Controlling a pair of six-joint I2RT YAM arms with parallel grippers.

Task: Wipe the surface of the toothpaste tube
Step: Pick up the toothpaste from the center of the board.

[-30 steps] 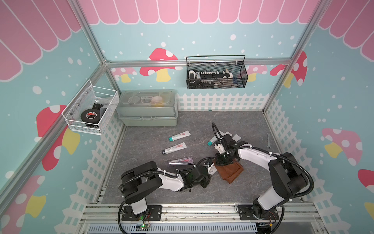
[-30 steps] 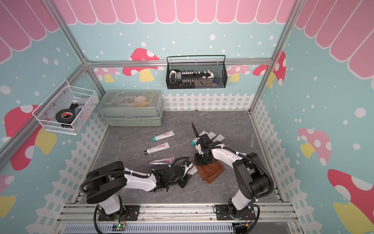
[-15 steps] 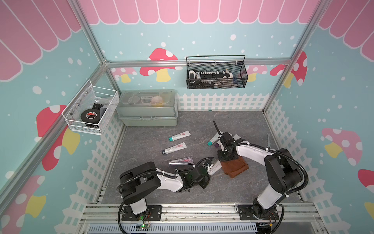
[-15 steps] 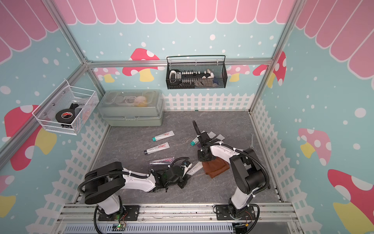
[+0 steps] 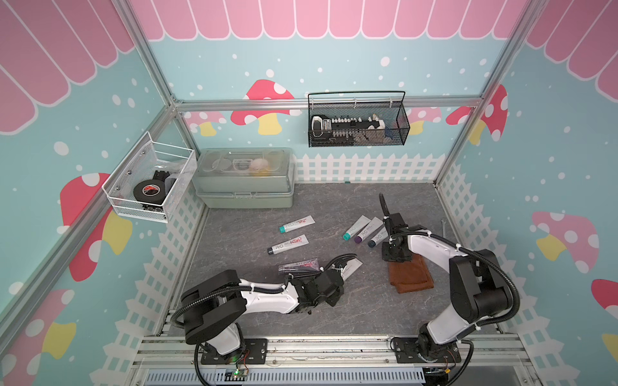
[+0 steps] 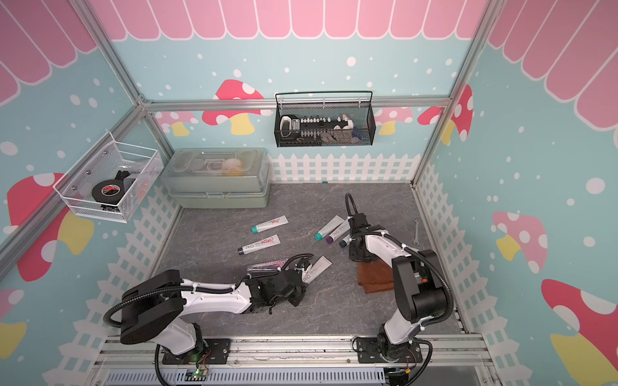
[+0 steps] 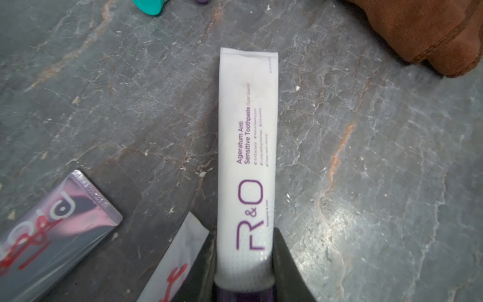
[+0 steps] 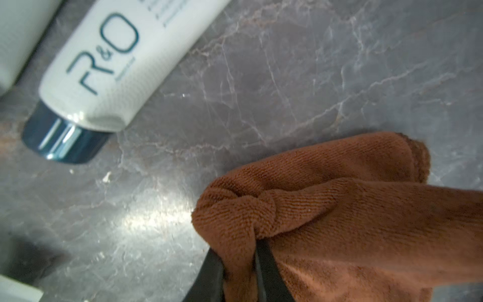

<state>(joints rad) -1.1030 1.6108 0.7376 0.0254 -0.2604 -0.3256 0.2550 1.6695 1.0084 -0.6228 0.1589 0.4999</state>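
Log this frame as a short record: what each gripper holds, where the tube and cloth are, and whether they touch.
left gripper: shut on tube at its purple-capped end
tube: sticks straight out from the gripper, close to the table
right gripper: shut on cloth, pinching a fold
cloth: brown, bunched, resting on the table
tube-cloth contact: none; apart in both top views
other tubes: several loose on the table, not gripped
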